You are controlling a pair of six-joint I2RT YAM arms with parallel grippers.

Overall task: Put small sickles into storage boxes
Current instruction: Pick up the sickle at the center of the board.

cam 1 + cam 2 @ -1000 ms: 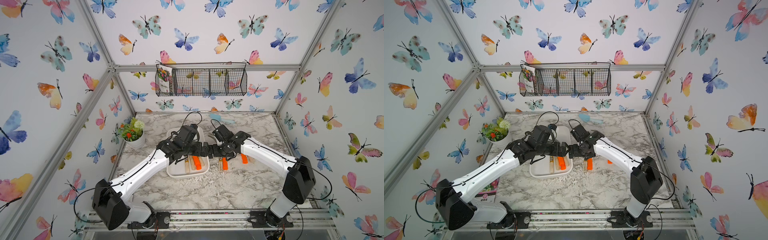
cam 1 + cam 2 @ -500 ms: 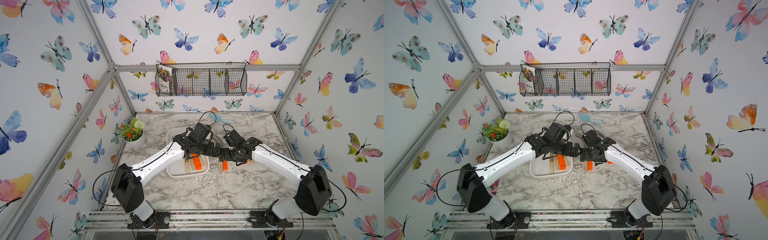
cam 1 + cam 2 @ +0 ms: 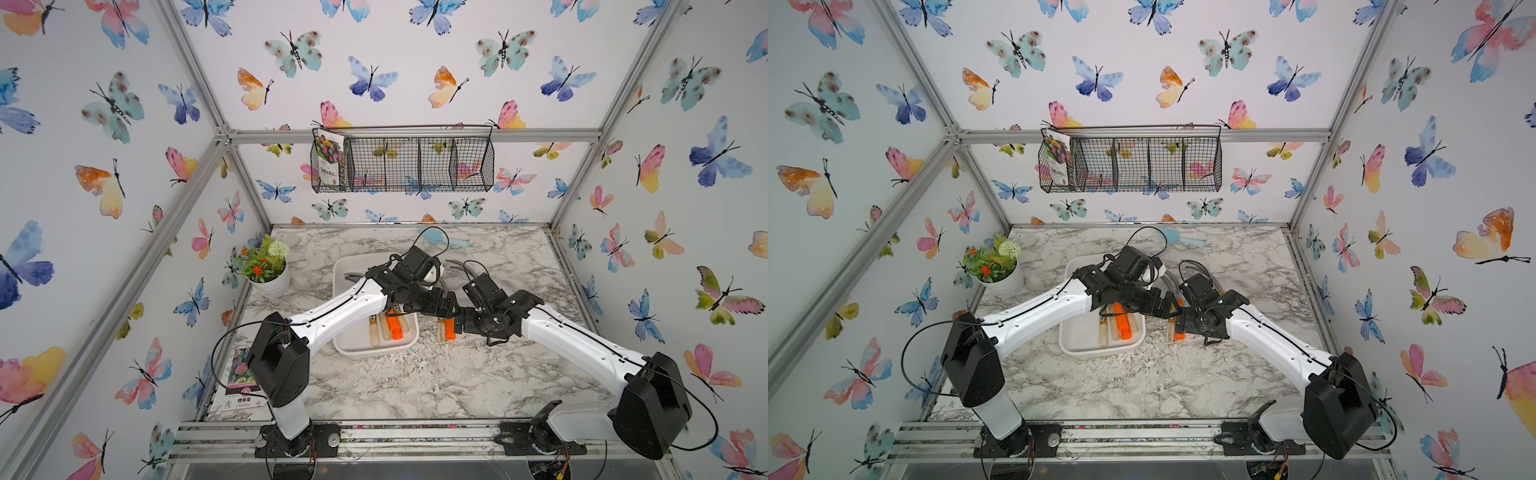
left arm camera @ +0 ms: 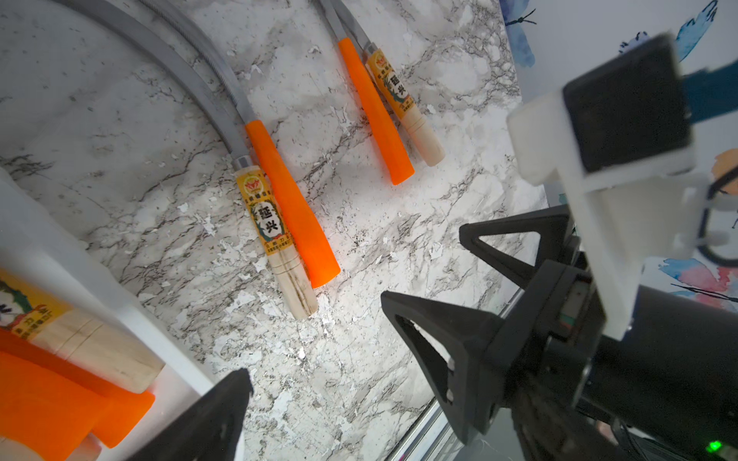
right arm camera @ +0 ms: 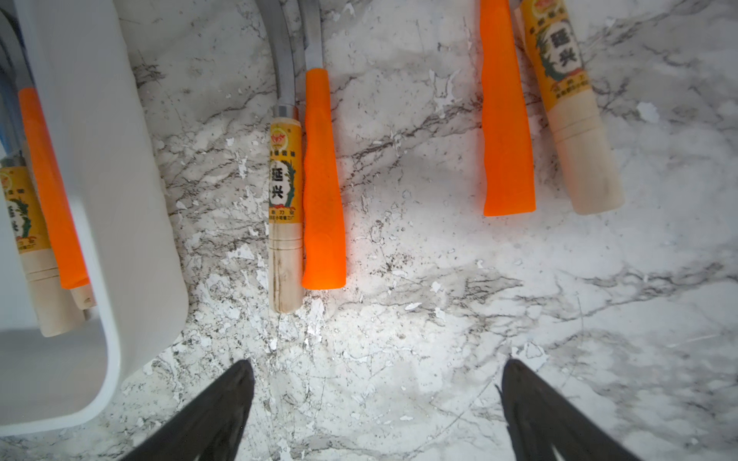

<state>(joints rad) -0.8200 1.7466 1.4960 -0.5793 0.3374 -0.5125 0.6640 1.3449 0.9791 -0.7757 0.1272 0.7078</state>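
Currently both arms meet over one patch of the grey-veined white marble tabletop (image 5: 399, 339).

Right gripper (image 5: 375, 365): jaws spread wide, nothing between them. Left gripper (image 3: 449, 308): likewise spread and empty, its tip almost against the right one in both top views.

Close beside the right fingertips, on the left arm's side, is the corner of the white shallow plastic tray with rounded corners (image 5: 120, 179). It holds several small sickles (image 5: 52, 191).

Just ahead of the fingertips lie a pale wooden-handled sickle with a gold-black label (image 5: 284, 207) and a bright orange-handled sickle (image 5: 322, 199). Their handles touch and their curved grey blades run close together.

Further ahead, away from the tray, lies a second orange sickle (image 5: 506, 131) touching a second wooden sickle (image 5: 577, 119). Four are visible on the table.

Risks, as judged:
- The grippers could knock together, since both are at the same pair.
- Closing on one handle may pinch or shove its neighbour.
- The close-running blades may drag each other, or snag the tray rim in transfer.
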